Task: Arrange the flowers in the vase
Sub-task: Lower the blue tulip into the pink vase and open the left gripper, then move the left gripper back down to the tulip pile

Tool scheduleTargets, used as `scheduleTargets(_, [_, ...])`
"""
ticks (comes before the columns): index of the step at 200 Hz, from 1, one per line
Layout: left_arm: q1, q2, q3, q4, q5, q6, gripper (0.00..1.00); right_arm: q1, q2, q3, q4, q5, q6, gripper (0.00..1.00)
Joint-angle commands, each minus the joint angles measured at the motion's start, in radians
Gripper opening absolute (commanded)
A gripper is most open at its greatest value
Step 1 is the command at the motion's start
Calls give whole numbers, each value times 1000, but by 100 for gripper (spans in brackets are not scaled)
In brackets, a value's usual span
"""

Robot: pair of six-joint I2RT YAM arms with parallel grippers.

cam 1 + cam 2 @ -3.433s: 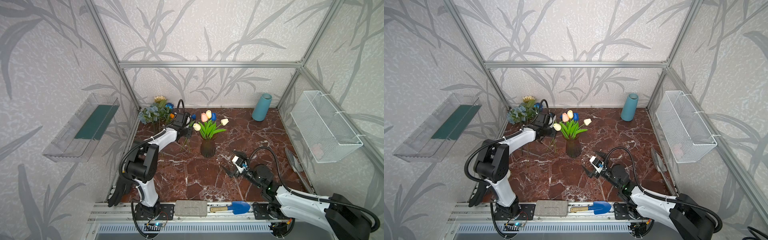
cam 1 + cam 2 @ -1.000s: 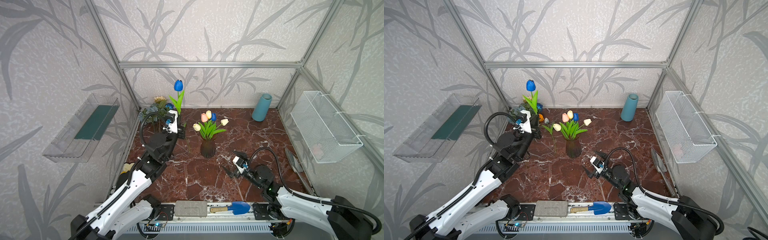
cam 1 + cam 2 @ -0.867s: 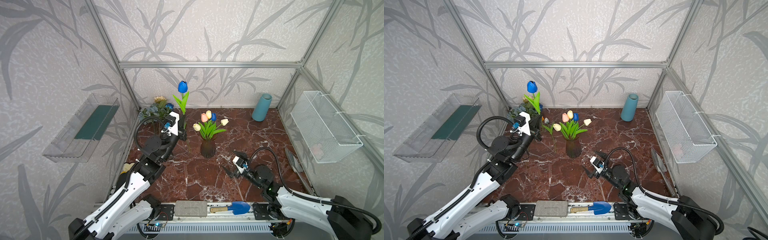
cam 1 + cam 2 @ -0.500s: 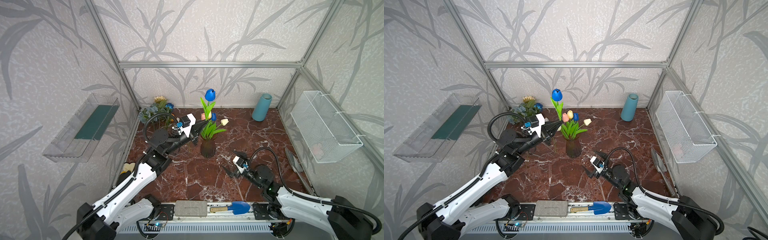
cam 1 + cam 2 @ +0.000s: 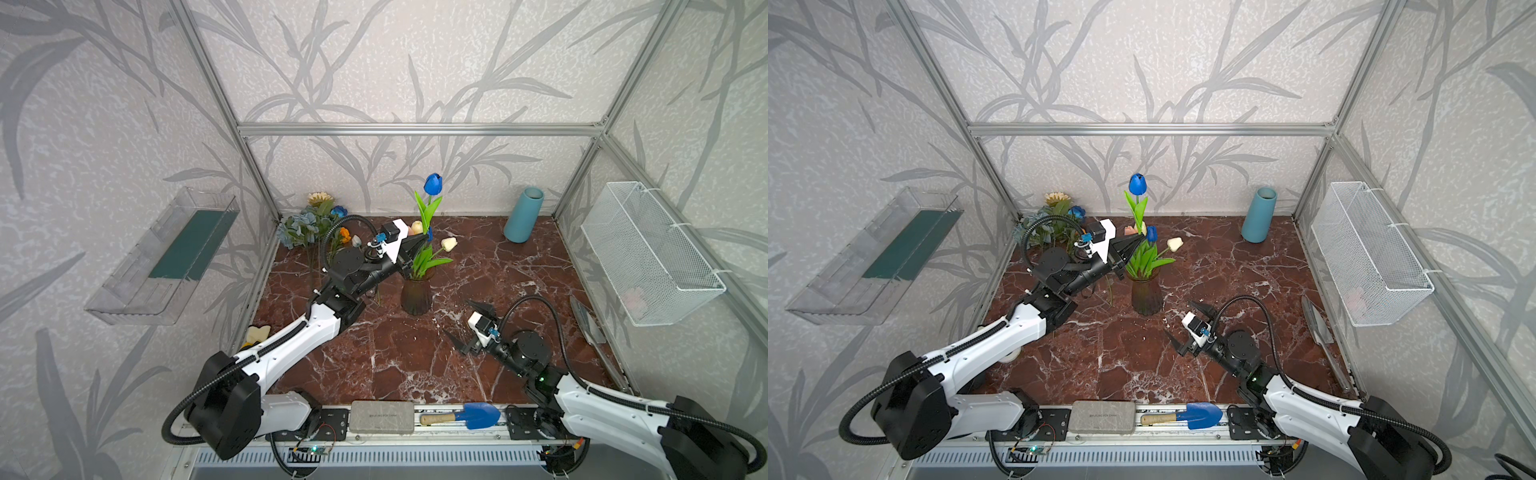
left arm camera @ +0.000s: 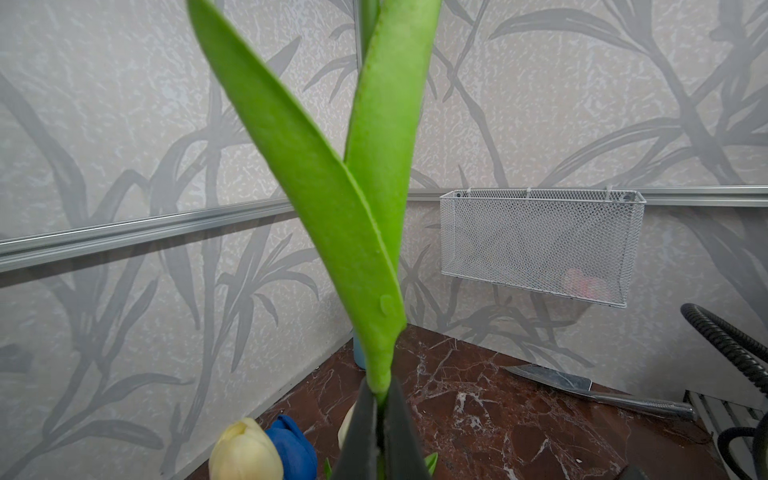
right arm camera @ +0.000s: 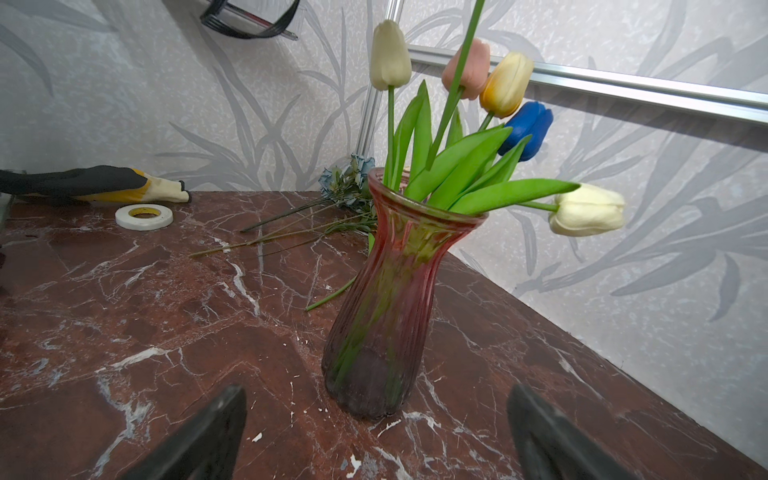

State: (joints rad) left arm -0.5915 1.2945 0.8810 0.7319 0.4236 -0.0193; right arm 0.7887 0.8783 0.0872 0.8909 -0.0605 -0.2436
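The left gripper pinches the blue tulip by its stem, over the vase. The right gripper sits wide open nearby, holding nothing.

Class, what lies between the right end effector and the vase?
Nothing but bare marble between right end effector and vase, in both top views.

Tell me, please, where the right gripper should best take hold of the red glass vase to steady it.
Probably the narrow waist of the vase, just under its flared rim, approached level from the front right, where the right gripper faces it with jaws open. It stands upright, and the tulip leaves spread only above the rim.
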Motion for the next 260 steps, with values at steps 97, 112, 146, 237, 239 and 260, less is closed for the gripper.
scheduleTargets(97, [-6, -25, -147, 91, -76, -29, 36, 5, 37, 20, 39, 4, 4, 98])
scheduleTargets(112, [-6, -47, -149, 54, -90, -16, 38, 4, 34, 21, 35, 5, 4, 98])
scheduleTargets(146, [-6, -90, -134, -34, -116, 18, 40, 5, 39, 23, 38, 1, 6, 98])
scheduleTargets(237, [34, -317, -80, -417, -599, -15, 45, 5, 42, 22, 44, -5, 13, 98])
scheduleTargets(239, [37, -319, -81, -423, -616, -21, 46, 5, 43, 23, 44, -5, 13, 98])
scheduleTargets(260, [99, -313, -99, -522, -720, -124, 46, 4, 47, 21, 52, -4, 13, 98])
